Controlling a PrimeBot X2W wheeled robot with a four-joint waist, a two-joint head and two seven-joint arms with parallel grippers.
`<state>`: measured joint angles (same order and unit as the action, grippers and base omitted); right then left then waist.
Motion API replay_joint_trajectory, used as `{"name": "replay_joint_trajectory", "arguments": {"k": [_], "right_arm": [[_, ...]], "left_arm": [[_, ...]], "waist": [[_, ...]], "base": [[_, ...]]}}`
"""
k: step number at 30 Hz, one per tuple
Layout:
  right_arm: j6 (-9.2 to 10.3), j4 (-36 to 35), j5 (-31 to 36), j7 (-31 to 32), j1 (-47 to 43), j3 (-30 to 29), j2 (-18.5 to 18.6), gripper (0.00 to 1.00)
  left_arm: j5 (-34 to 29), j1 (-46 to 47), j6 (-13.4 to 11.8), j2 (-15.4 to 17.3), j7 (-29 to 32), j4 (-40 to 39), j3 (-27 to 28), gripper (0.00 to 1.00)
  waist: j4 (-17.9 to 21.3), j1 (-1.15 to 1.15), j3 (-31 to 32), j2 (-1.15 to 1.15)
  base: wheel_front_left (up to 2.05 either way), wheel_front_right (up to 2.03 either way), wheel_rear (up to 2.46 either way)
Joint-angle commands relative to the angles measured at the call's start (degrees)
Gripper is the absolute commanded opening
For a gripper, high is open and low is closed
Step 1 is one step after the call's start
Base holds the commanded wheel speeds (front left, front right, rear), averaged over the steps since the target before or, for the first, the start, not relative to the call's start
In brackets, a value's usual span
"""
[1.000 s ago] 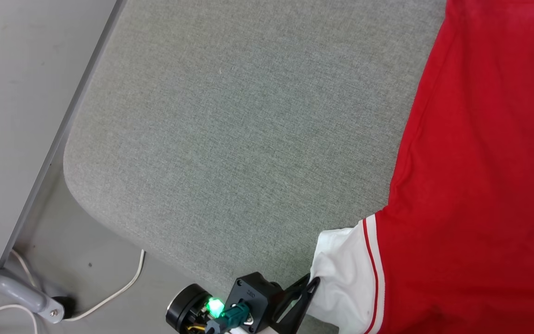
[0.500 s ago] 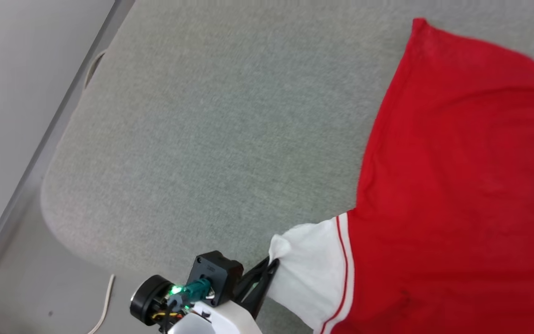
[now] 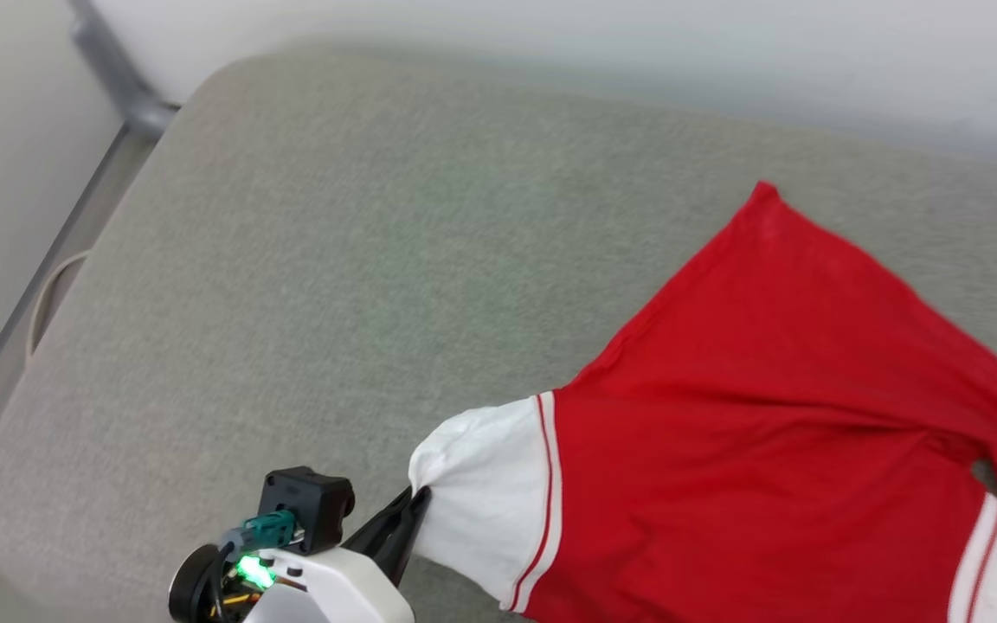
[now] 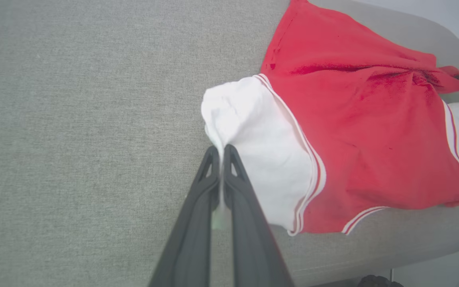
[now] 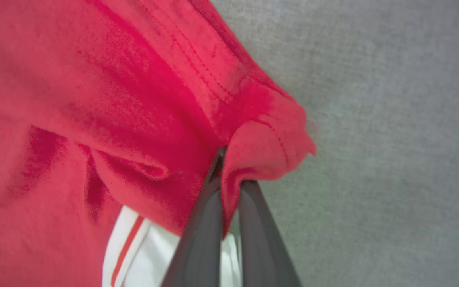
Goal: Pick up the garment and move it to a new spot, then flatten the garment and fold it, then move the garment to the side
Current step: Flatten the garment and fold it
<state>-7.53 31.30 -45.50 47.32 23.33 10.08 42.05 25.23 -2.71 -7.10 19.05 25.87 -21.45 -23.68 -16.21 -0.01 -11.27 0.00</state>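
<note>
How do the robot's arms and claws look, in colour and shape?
The left claw has two long dark grey fingers, tapering, with triangular cut-outs near the tips. The right claw has the same dark tapering fingers. Behind the left claw sit a black box, a teal connector, a green light and a white shell.

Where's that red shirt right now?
The red jersey lies on the grey cushion, right of centre in the head view, its white sleeve pinched by the left gripper.
</note>
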Motion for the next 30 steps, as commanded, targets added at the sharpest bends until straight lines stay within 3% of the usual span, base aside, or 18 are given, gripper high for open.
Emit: {"name": "replay_joint_trajectory", "arguments": {"k": [1, 15, 22, 23, 24, 30], "right_arm": [[0.08, -0.5, -0.5, -0.5, -1.7, -0.1, -0.4, 0.00], [0.08, -8.3, -3.1, -0.2, -19.3, -3.7, -0.4, 0.00], [0.08, -9.2, -1.9, -1.3, -24.9, -5.8, -3.3, 0.00], [0.08, -9.6, -1.6, -1.6, -24.8, -6.2, -3.5, 0.42], [0.08, -10.0, -1.3, -2.0, -24.5, -6.6, -3.8, 1.00], [0.07, -16.5, -2.9, -0.6, -21.0, -7.6, -2.7, 1.00]], "left_arm": [[0.5, -0.8, -0.3, 0.0, -0.6, 0.3, 0.5, 0.00], [3.1, -3.4, -2.1, -2.5, -6.2, 4.1, 3.2, 0.00], [3.8, -3.5, -2.0, -4.3, -7.8, 5.8, 2.4, 0.00], [3.9, -3.5, -1.9, -4.3, -7.9, 5.9, 2.3, 0.00], [3.9, -3.5, -1.9, -4.3, -7.9, 6.0, 2.1, 0.00], [2.8, -3.3, -1.9, -3.9, -7.6, 5.3, 1.2, 0.00]], "waist": [[3.7, 0.01, 3.7, 0.00], [9.0, 0.01, 8.8, 0.00], [9.5, 0.01, 9.2, 0.00], [9.6, 0.01, 9.1, 0.00], [9.6, 0.01, 9.0, 0.00], [9.0, 0.01, 7.6, 0.00]], "base": [[0.00, 0.00, 0.00], [0.00, 0.00, 0.00], [0.00, 0.00, 0.00], [0.00, 0.00, 0.00], [0.00, 0.00, 0.00], [0.00, 0.00, 0.00]]}}
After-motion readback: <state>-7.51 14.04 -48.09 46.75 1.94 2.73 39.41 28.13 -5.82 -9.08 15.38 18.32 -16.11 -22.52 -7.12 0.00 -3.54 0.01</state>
